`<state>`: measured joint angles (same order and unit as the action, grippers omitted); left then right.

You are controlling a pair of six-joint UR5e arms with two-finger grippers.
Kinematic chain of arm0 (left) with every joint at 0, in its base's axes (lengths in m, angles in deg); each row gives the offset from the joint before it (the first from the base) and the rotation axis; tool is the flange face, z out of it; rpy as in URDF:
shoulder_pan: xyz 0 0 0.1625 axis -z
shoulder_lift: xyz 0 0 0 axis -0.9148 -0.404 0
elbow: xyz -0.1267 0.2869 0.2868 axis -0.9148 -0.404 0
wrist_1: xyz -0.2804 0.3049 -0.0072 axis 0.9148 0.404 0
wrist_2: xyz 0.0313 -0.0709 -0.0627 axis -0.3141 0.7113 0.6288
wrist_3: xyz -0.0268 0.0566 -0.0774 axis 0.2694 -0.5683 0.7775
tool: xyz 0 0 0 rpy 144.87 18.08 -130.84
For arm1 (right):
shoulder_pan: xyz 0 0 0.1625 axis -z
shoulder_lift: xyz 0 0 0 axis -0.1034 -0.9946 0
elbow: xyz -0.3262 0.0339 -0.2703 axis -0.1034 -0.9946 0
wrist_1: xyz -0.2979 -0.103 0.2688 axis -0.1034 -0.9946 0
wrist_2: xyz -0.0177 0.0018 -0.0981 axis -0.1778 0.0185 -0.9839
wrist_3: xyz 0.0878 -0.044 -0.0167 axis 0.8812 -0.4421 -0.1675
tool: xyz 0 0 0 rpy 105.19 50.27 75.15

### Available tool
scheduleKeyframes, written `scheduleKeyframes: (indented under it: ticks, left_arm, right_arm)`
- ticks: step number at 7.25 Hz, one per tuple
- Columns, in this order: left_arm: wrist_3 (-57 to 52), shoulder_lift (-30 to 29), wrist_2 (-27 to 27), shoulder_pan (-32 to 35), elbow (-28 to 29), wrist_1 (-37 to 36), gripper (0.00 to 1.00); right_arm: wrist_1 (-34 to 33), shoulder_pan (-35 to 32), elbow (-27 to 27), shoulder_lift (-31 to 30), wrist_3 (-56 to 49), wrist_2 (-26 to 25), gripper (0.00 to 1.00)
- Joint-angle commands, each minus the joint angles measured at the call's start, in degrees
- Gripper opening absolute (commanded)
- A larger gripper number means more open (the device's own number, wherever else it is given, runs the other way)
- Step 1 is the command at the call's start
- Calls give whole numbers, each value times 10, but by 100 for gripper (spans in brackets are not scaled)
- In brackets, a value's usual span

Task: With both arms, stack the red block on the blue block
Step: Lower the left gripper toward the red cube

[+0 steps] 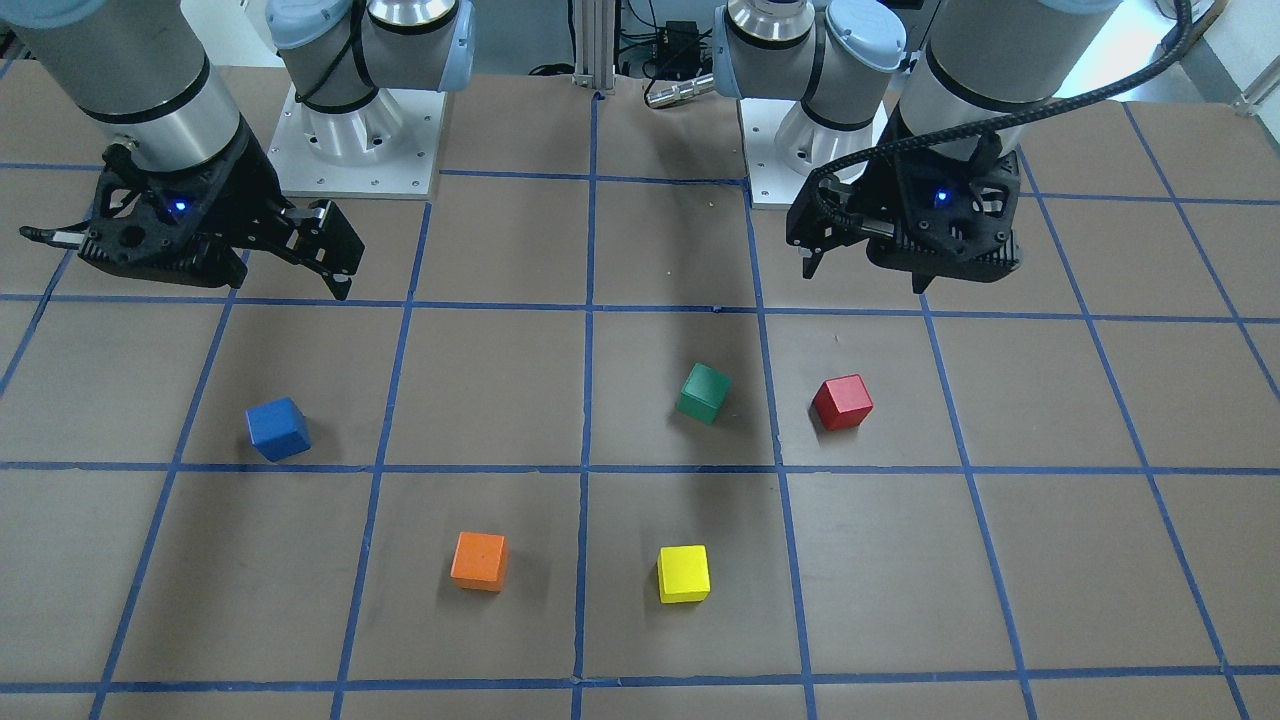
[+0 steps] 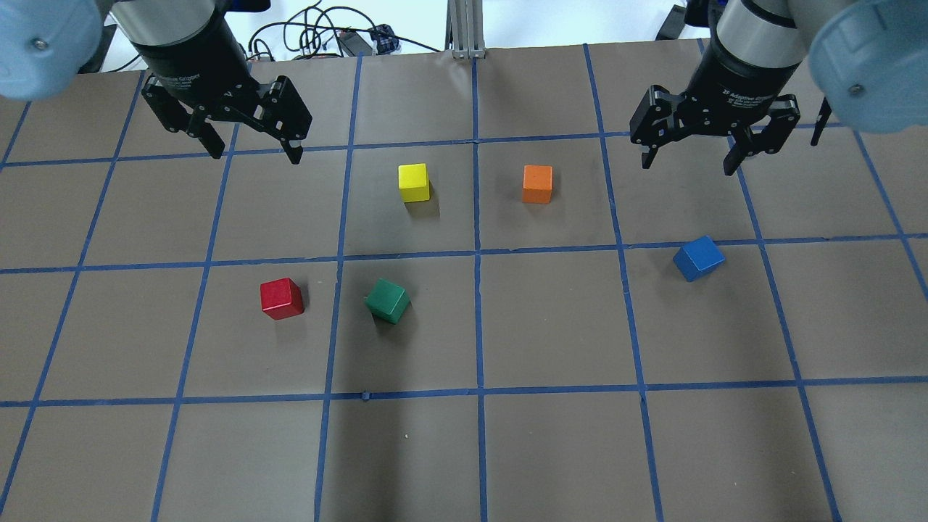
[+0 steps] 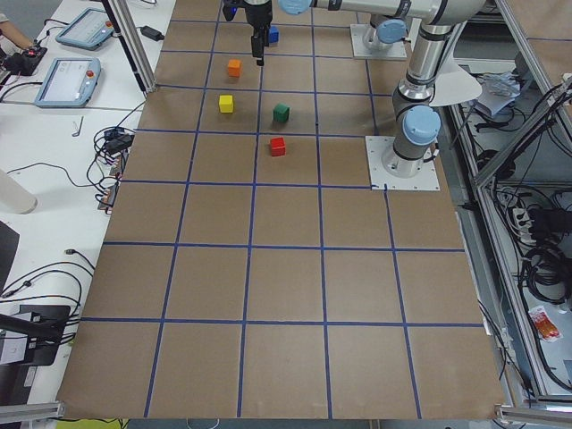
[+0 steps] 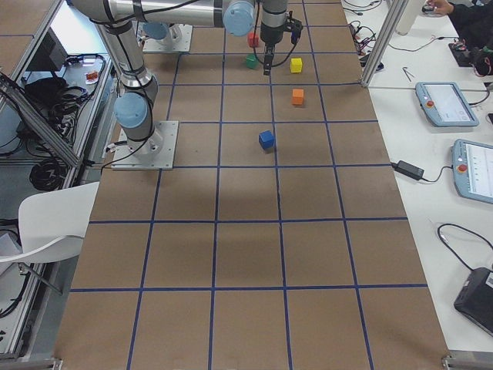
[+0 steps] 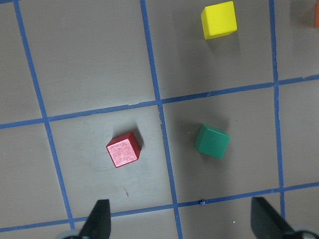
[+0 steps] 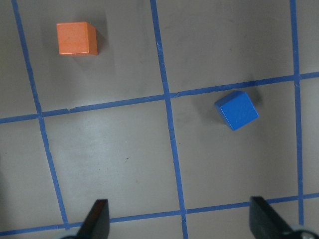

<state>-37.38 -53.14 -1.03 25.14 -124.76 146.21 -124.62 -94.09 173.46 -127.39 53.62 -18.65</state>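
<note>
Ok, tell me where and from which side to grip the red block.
Probably from straight above: the red block sits flat, alone in its square, so the open left gripper can close on two opposite side faces, wrist turned slightly to match its skew.

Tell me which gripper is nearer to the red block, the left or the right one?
Left. The left gripper hangs open over the red block's half of the table. The right gripper hangs open over the other half, near the blue block.
</note>
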Motion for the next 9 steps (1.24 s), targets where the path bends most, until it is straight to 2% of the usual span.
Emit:
scheduleKeyframes:
  ticks: [1, 3, 4, 5, 6, 7, 9]
  left_arm:
    - [-1, 4, 1, 1, -7, -4, 100]
    - [-2, 2, 1, 1, -13, -2, 100]
    - [9, 6, 2, -1, -37, -4, 100]
    - [4, 7, 2, -9, -70, -16, 100]
    - [3, 6, 2, -20, -106, -60, 100]
    - [1, 3, 1, -35, -146, -130, 100]
    - [9, 4, 1, -57, -233, -194, 100]
  right_arm:
    - [1, 1, -1, -1, -3, 0, 100]
    - [2, 5, -2, -7, -20, 0, 100]
    - [2, 6, -2, -9, -25, -3, 100]
    - [2, 6, -1, -11, -25, -33, 100]
    - [2, 6, -2, -13, -25, -56, 100]
    - [0, 2, -3, -20, -25, -52, 100]
    - [-1, 2, -3, -24, -24, -50, 100]
